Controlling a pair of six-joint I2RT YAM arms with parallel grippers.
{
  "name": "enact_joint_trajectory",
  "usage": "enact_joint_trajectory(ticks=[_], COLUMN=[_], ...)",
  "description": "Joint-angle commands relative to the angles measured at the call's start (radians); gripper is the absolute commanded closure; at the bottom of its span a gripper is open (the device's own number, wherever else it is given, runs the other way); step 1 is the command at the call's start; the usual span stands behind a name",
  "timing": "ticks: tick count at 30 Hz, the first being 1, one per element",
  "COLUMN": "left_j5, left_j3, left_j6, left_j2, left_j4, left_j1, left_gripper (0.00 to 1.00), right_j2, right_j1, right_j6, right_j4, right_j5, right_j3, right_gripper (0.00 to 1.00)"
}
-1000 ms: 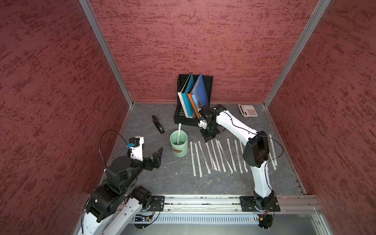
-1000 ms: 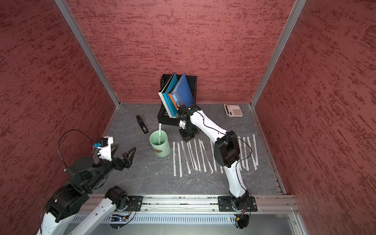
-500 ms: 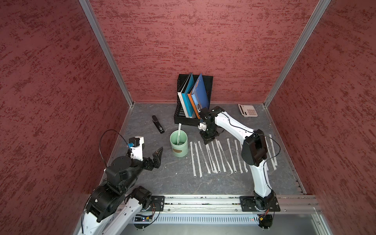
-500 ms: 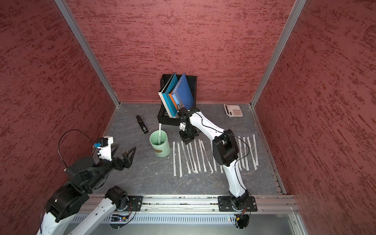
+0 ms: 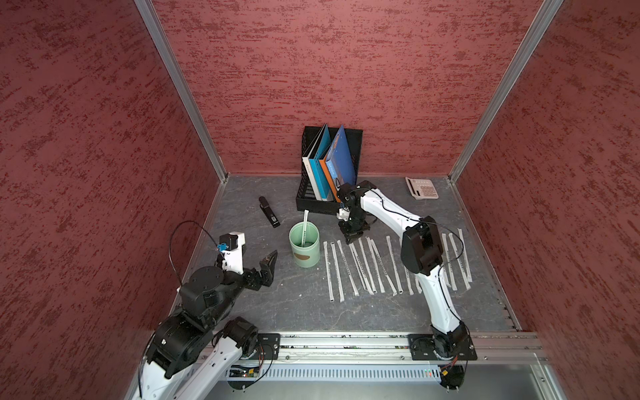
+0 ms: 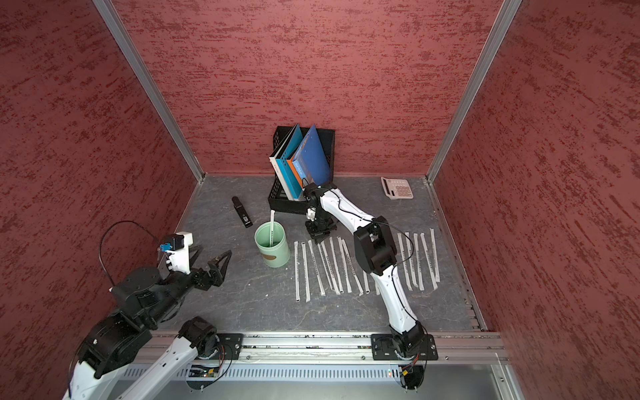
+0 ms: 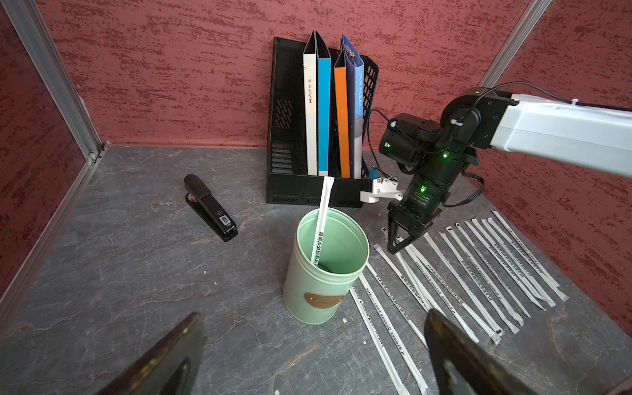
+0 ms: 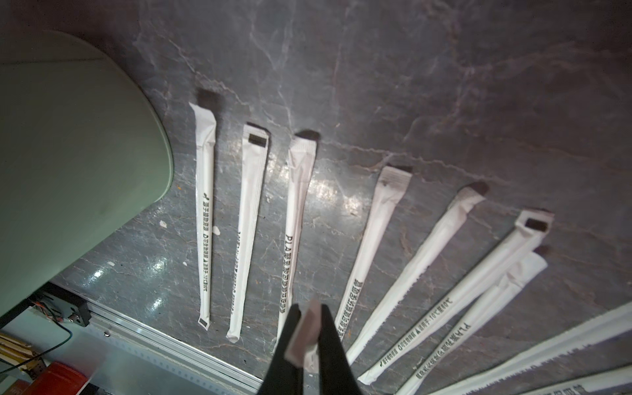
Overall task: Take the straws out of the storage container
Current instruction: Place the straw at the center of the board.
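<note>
Three red walls (image 5: 346, 69), grey floor (image 5: 294, 308); left tool (image 6: 214, 252) wide, right tool (image 8: 309, 316) tight on straw (image 8: 304, 337).

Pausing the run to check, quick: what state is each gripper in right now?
Left gripper: open, holding nothing.
Right gripper: closed, pinching the end of one straw in the row on the table.

One straw (image 7: 320, 219) in one cup (image 7: 318, 294); perhaps fifteen straws (image 8: 244, 236) lying flat; four folders (image 7: 323, 116), one rack (image 7: 284, 102), one stapler (image 7: 210, 208), one calculator (image 5: 422, 188).
</note>
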Motion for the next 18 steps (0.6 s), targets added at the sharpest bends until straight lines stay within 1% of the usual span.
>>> enact_joint_trajectory(ticks=[1, 7, 18], left_j5=[-0.002, -0.002, 0.000], left_j3=[-0.008, -0.008, -0.008], left_j6=[-0.003, -0.003, -0.002], left_j2=[-0.012, -0.012, -0.012], left_j4=[0.006, 0.006, 0.007], left_j1=[0.004, 0.004, 0.004], left_gripper=[0.01, 0.01, 0.01], right_j2=[0.032, 0.066, 0.061], right_j1=[-0.021, -0.028, -0.028], right_j6=[0.010, 0.023, 0.035], right_j4=[-0.033, -0.032, -0.027], right_j5=[-0.009, -0.024, -0.027], right_j3=[0.052, 0.074, 0.070], right_gripper=[0.91, 0.91, 0.86])
